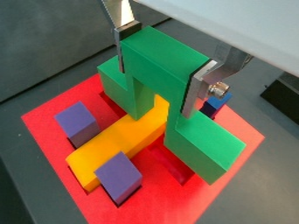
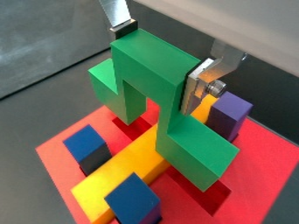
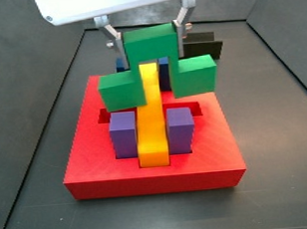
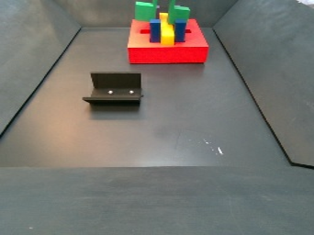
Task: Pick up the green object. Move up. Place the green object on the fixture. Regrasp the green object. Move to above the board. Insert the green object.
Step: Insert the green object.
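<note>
My end effector [image 3: 147, 34], at the top centre of a side view, is clamped on the green object [image 3: 147, 49]. It straddles the yellow bar [image 3: 150, 112] on the board [image 3: 154, 166], legs down, between blue and purple blocks [image 3: 123, 130]. The fixture [image 4: 114, 89] sits well apart.

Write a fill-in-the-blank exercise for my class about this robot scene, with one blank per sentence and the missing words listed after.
1. The gripper is shut on the raised middle block of the ______ object.
2. The object's two legs straddle the long ______ bar on the board.
3. The board is coloured ______.
4. In a side view, the black fixture stands on the floor with ______ on it.

Missing words: green; yellow; red; nothing
</note>
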Controlling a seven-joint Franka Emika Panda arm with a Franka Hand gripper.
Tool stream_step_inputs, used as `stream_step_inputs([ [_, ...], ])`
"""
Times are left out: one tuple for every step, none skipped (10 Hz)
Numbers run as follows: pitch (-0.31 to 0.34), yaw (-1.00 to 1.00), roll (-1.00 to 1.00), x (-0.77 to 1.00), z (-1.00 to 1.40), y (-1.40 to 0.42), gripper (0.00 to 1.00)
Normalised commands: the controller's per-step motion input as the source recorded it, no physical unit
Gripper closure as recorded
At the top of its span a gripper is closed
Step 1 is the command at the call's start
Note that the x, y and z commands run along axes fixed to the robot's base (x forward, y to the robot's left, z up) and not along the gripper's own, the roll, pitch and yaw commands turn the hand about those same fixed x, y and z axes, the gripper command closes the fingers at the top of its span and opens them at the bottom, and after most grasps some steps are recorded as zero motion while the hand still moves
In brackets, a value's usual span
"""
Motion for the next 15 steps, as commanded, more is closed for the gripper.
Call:
stream_step_inputs([
  [0.239, 0.00, 0.18, 0.00, 0.00, -0.09, 1.00],
  [0.294, 0.00, 0.28, 0.01, 0.05, -0.20, 1.00],
  [0.313, 0.00, 0.31, 0.02, 0.12, -0.26, 1.00],
  [0.309, 0.01, 0.32, 0.00, 0.11, -0.28, 1.00],
  [0.226, 0.00, 0.18, 0.25, 0.00, -0.16, 1.00],
  [0.176, -0.04, 0.09, 0.33, -0.14, 0.00, 1.00],
  [0.140, -0.01, 0.06, 0.29, -0.19, 0.00, 1.00],
  [0.091, 0.00, 0.00, 0.39, -0.15, 0.07, 1.00],
  [0.034, 0.00, -0.04, 0.30, -0.15, 0.16, 1.00],
  [0.000, 0.00, -0.05, 0.13, -0.15, 0.16, 1.00],
  [0.000, 0.00, -0.07, -0.05, -0.07, 0.27, 1.00],
  [0.000, 0.00, -0.08, -0.09, 0.00, 0.11, 1.00],
  [0.000, 0.00, -0.03, -0.11, 0.05, 0.00, 1.00],
  [0.000, 0.00, -0.02, -0.09, 0.02, 0.00, 1.00],
  [0.000, 0.00, 0.00, -0.07, 0.02, -0.05, 1.00],
])
